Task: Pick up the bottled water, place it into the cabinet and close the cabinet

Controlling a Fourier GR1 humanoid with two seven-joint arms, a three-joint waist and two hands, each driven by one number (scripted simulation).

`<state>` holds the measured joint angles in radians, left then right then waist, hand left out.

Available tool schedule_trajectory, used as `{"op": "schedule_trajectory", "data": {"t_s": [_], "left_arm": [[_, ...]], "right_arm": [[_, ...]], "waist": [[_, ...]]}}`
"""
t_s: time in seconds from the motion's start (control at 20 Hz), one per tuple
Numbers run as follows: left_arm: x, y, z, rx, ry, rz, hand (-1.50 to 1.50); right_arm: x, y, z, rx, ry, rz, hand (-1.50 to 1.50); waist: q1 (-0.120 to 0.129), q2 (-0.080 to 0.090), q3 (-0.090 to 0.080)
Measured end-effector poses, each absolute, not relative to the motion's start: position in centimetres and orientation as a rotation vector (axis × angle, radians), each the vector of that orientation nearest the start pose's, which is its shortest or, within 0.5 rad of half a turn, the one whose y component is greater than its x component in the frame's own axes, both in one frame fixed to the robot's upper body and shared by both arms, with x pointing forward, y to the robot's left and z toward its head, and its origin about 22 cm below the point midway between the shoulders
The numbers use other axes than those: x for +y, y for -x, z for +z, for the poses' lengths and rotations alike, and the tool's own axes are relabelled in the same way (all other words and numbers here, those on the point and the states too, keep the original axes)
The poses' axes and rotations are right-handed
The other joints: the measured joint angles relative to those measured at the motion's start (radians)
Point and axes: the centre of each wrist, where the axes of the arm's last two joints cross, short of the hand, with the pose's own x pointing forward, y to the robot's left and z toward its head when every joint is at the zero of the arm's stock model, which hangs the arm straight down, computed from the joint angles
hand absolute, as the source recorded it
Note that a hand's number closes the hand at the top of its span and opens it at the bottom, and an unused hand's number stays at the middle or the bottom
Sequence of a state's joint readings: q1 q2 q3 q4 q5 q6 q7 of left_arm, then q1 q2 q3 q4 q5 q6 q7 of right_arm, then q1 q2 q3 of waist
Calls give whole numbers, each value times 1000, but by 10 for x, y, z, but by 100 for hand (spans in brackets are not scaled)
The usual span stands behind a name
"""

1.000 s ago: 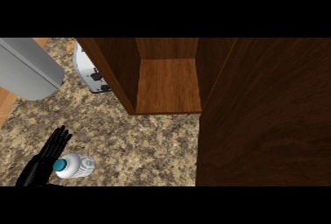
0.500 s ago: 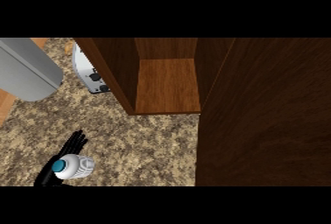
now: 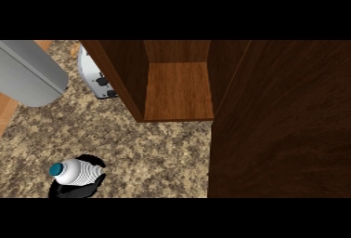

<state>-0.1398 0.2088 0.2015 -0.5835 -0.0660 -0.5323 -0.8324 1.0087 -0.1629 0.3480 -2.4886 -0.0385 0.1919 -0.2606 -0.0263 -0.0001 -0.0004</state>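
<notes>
The bottled water, clear and ribbed with a teal cap, is tilted over the granite counter at the lower left of the head view. My left hand is curled round it; black fingers show behind and below the bottle, and it hides most of the hand. The wooden cabinet stands open to the upper right, its inner shelf bare. Its dark door is swung out and fills the right side. My right hand shows nowhere.
A white toaster sits against the cabinet's left wall. A large grey rounded object takes up the upper left corner. The counter's wooden edge runs along the far left.
My left hand's fingers, straight beside the bottle a second ago, have wrapped round it. The bottle has tilted, its cap now slightly further left.
</notes>
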Motion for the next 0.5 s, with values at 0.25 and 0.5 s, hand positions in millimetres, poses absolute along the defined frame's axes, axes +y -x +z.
{"op": "schedule_trajectory", "data": {"t_s": [0.25, 0.5], "left_arm": [[334, -193, -161, -1534, 339, 0, 150], [316, -196, -167, -1600, 199, 154, 150]], "right_arm": [[-228, -29, 106, -1790, -166, 79, -150], [-229, -29, 105, -1794, -157, 78, -150]], "waist": [[2, -2, 5], [12, -5, 15]]}}
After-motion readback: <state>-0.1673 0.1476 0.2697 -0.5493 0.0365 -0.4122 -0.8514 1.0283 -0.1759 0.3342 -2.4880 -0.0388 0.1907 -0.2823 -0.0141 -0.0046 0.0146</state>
